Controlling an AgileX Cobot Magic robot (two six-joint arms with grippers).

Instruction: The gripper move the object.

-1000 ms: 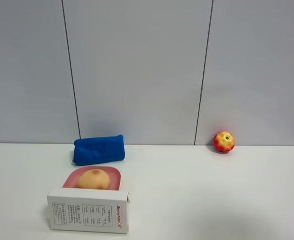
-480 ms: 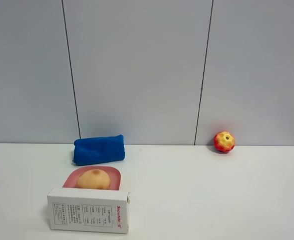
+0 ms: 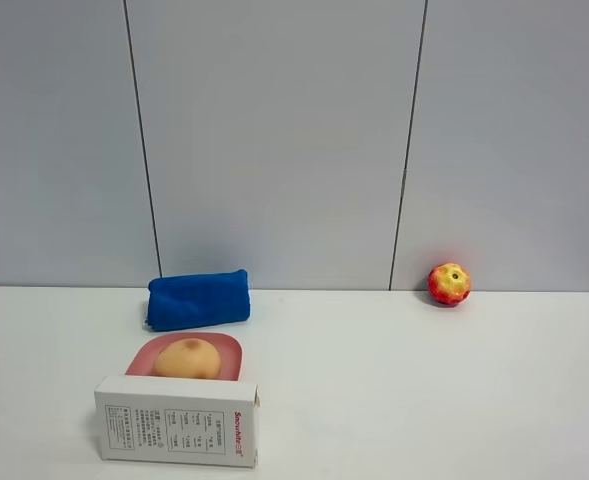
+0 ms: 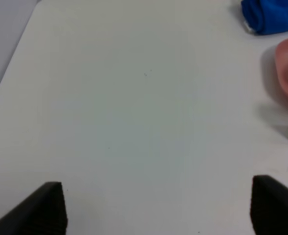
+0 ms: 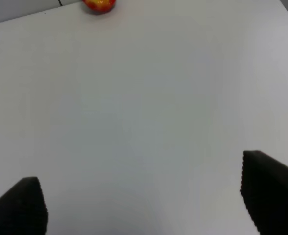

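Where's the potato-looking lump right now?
In the exterior high view, the lump sits left of centre in the pink bowl, between the blue cloth and white box.

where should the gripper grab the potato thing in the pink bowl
Probably from above, across the rounded top of the potato: the pink bowl rims its lower half, the white box stands in front, and the blue cloth lies behind.

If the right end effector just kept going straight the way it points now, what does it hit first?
Most likely bare table. The right end effector is open and tilted down at an empty white stretch. The apple sits far ahead and somewhat off its line, near the wall, so it probably wouldn't be met. Depth is hard to judge.
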